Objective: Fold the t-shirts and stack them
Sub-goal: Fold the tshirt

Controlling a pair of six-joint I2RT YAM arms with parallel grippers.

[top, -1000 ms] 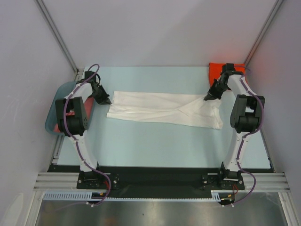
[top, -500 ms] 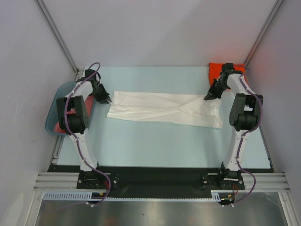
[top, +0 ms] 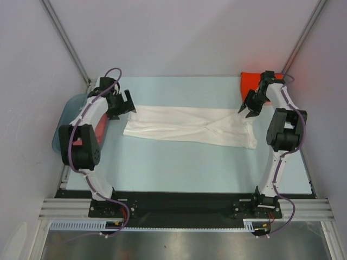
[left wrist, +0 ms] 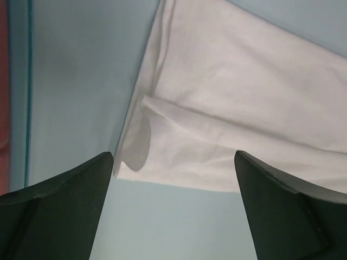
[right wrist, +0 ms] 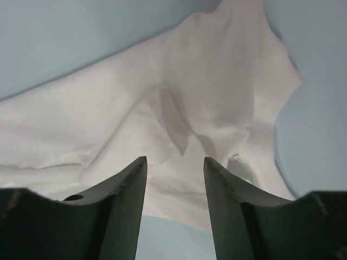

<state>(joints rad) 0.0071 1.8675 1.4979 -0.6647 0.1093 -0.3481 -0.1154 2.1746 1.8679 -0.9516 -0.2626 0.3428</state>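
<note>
The white t-shirt (top: 190, 125) looks light and limp, best pinched at its end corners; left gripper (top: 130, 104) wide, right gripper (top: 245, 110) narrowly apart, both empty.

We see a white t-shirt (top: 190, 125), plain across the surface that shows, its folds shaded soft grey; close up it looks faintly cream. The table (top: 179, 168) beneath it is pale blue. In the far right corner lies a bright orange-red t-shirt (top: 248, 81). The basin (top: 57, 136) is blue-grey, and the cloth (left wrist: 3, 76) inside it shows red. The left arm (top: 92, 111) and right arm (top: 282, 100) are white with black joints and purple cables (top: 113, 69). The left gripper (left wrist: 173, 157) and right gripper (right wrist: 175, 160) are black.
</note>
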